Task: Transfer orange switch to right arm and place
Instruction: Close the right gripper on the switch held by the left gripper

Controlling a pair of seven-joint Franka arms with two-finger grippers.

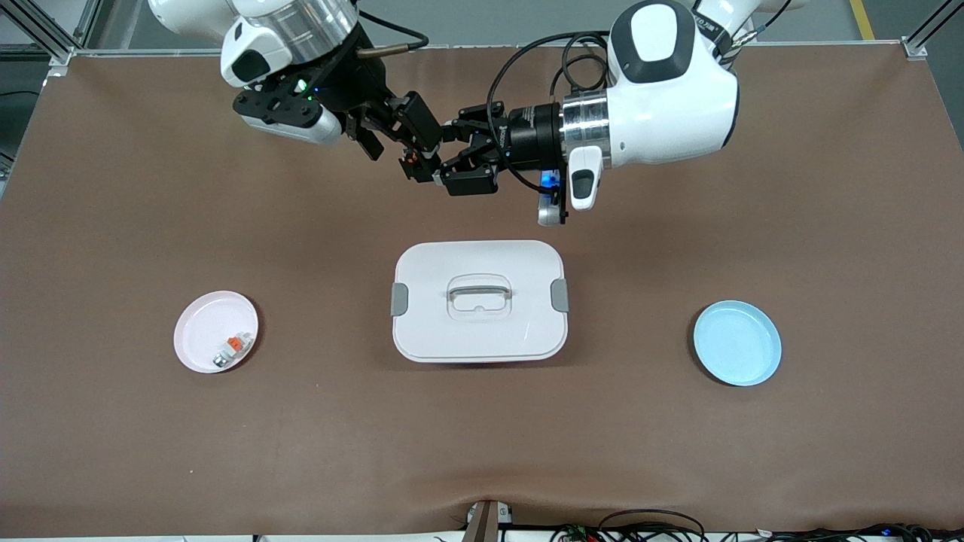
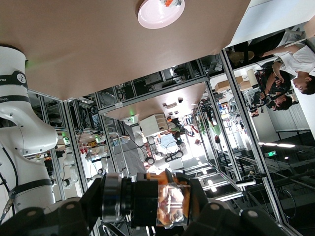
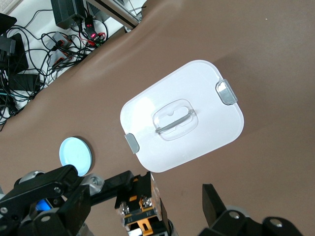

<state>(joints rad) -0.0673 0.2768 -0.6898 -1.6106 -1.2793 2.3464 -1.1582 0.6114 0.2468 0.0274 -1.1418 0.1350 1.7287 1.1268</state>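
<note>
The orange switch (image 1: 410,159) is held in the air between the two grippers, over the table toward the robots' bases from the white box. My left gripper (image 1: 431,164) is shut on it. In the left wrist view the switch (image 2: 166,199) fills the space between the jaws, black body and clear orange-tinted end. My right gripper (image 1: 397,141) is open around the switch. In the right wrist view the switch (image 3: 142,209) sits beside one finger (image 3: 212,200) with a wide gap between them.
A white lidded box (image 1: 479,301) with a handle sits mid-table. A pink plate (image 1: 197,331) holding a pale grey-white piece with an orange top (image 1: 235,345) lies toward the right arm's end. A blue plate (image 1: 736,342) lies toward the left arm's end.
</note>
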